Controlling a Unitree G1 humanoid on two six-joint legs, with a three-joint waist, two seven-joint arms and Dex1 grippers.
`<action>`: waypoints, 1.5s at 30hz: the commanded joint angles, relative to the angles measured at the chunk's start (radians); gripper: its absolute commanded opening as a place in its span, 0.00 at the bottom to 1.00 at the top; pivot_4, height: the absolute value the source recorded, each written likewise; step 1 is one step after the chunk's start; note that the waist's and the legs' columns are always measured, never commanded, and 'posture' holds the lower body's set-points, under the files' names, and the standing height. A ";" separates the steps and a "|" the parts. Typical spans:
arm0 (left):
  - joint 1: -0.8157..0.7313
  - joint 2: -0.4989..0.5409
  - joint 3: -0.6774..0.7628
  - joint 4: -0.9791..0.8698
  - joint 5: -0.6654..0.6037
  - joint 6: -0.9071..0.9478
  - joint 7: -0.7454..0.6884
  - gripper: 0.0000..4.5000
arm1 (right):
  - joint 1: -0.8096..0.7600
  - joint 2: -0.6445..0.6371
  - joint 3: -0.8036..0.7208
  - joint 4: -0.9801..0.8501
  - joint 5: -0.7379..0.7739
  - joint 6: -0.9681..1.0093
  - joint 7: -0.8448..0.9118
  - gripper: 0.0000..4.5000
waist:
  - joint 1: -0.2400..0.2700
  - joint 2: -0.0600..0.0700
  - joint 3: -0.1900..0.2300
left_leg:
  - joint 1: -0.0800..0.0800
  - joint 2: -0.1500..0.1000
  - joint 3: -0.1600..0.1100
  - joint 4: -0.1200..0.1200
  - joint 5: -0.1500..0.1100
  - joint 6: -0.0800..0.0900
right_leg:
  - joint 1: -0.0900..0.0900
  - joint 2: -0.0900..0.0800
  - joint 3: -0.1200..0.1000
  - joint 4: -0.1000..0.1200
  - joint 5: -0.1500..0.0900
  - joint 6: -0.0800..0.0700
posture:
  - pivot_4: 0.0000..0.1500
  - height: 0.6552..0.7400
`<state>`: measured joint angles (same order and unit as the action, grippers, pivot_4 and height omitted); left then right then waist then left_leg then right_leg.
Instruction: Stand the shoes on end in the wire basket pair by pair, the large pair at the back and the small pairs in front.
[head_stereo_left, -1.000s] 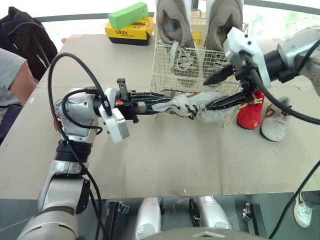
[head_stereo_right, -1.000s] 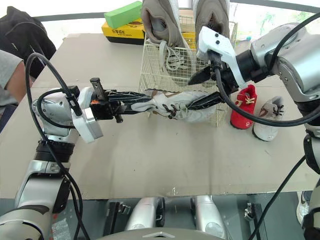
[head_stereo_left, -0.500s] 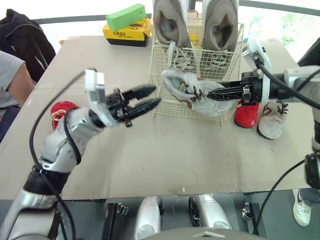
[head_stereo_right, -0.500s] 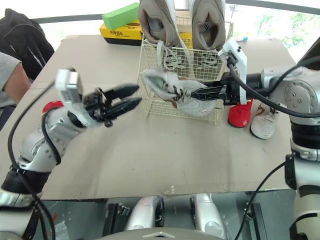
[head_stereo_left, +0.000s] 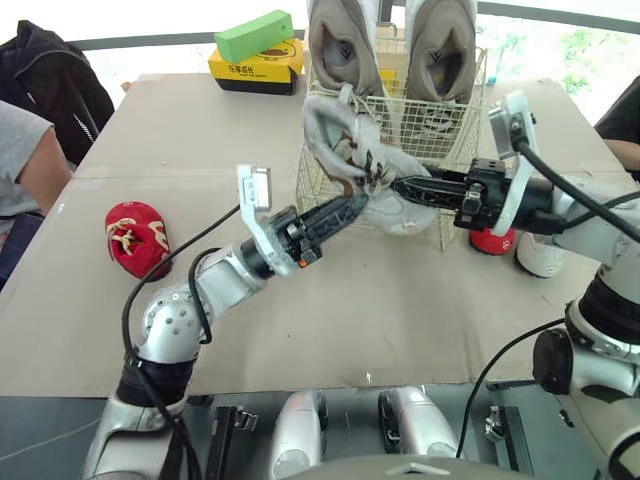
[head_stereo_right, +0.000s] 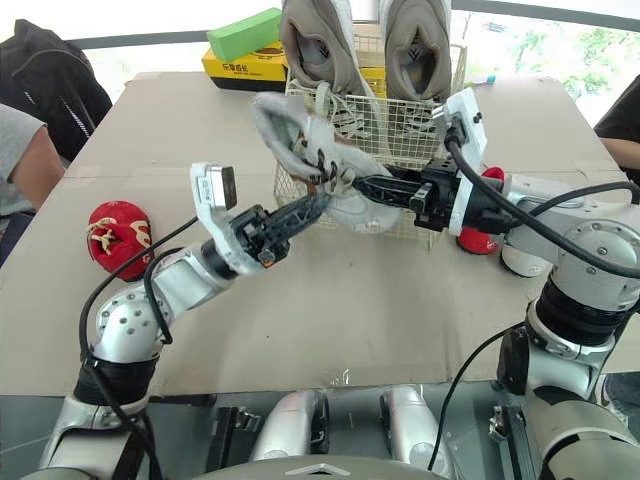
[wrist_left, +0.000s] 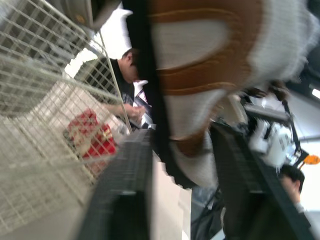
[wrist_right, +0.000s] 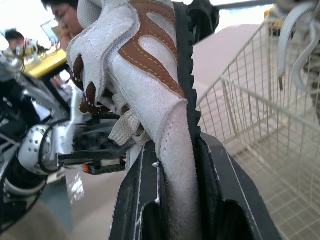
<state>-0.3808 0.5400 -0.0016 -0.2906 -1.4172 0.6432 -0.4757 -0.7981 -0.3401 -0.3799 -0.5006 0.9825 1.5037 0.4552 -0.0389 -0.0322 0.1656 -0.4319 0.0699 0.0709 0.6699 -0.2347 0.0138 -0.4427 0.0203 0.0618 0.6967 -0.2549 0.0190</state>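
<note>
A white shoe with brown trim (head_stereo_left: 335, 140) hangs tilted in the air in front of the wire basket (head_stereo_left: 445, 135). My right gripper (head_stereo_left: 392, 186) is shut on its side edge, which is pinched between the fingers (wrist_right: 145, 200). My left gripper (head_stereo_left: 348, 206) reaches up from the left, and the shoe's sole (wrist_left: 185, 150) sits between its two fingers. The large grey pair (head_stereo_left: 340, 40) stands on end at the back of the basket. One red shoe (head_stereo_left: 135, 237) lies on the table to the left.
Another red shoe (head_stereo_left: 490, 243) and a white shoe (head_stereo_left: 540, 258) lie right of the basket, partly behind my right arm. A green box (head_stereo_left: 255, 33) on a yellow box (head_stereo_left: 255, 68) sits left of the basket, at the back of the table. A person's arm (head_stereo_left: 25, 150) and a black bag (head_stereo_left: 55, 70) are at the left.
My left gripper let go of the shoe, drew back, then came in again under it. My right gripper closed on the shoe and lifted it higher in front of the basket.
</note>
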 joint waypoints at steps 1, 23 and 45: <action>-0.037 0.011 0.043 -0.004 0.013 0.045 -0.057 0.09 | 0.013 0.039 -0.042 -0.041 0.065 -0.012 -0.075 0.02 | -0.002 0.000 0.000 | 0.000 0.000 0.000 0.000 0.000 0.000 | 0.000 0.000 0.000 0.000 0.000 0.000 | 1.00 1.00; -0.716 0.085 -0.028 0.939 0.955 -0.719 -0.691 0.05 | 0.561 -0.212 0.029 -0.350 -0.199 -0.798 0.142 0.71 | 0.009 0.000 0.000 | -0.002 -0.003 0.002 -0.001 0.000 0.000 | 0.000 -0.001 -0.002 -0.003 0.000 0.000 | 1.00 1.00; -0.911 0.085 -0.103 1.418 1.367 -0.938 -0.893 0.45 | 0.713 -0.324 0.022 -0.409 -0.174 -0.851 0.018 0.73 | 0.003 -0.001 0.000 | 0.001 -0.005 0.000 0.000 0.000 0.000 | 0.003 -0.001 -0.003 -0.001 0.000 0.000 | 1.00 1.00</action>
<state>-1.2891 0.5939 -0.0936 1.1125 -0.0866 -0.3065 -1.3633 -0.0750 -0.6500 -0.3515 -0.8910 0.8002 0.6752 0.4763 -0.0361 -0.0336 0.1652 -0.4300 0.0654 0.0711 0.6698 -0.2349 0.0141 -0.4390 0.0192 0.0591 0.6957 -0.2554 0.0193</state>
